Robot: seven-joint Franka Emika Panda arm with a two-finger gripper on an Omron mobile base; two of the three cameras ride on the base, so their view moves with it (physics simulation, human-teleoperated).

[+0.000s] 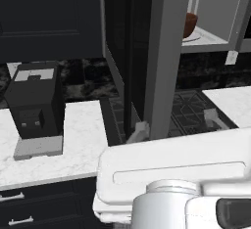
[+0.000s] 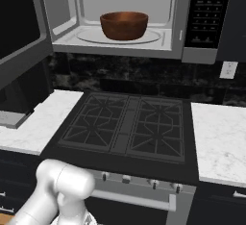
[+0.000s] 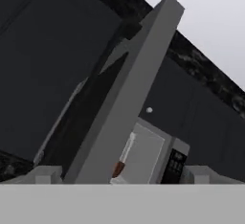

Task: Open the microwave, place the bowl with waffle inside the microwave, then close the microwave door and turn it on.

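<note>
The microwave door (image 3: pixel 127 98) is standing open, its grey edge slanting up across the hand view, edge-on. Beside it, the microwave (image 3: pixel 143 153) is showing its pale cavity, with a sliver of the reddish-brown bowl (image 3: pixel 117 169) peeking past the door's edge and the dark control panel (image 3: pixel 174 166) flanking the cavity.

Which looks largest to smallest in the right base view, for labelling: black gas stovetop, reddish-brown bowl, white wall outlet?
1. Black gas stovetop
2. Reddish-brown bowl, though it sits farther away
3. White wall outlet
</note>
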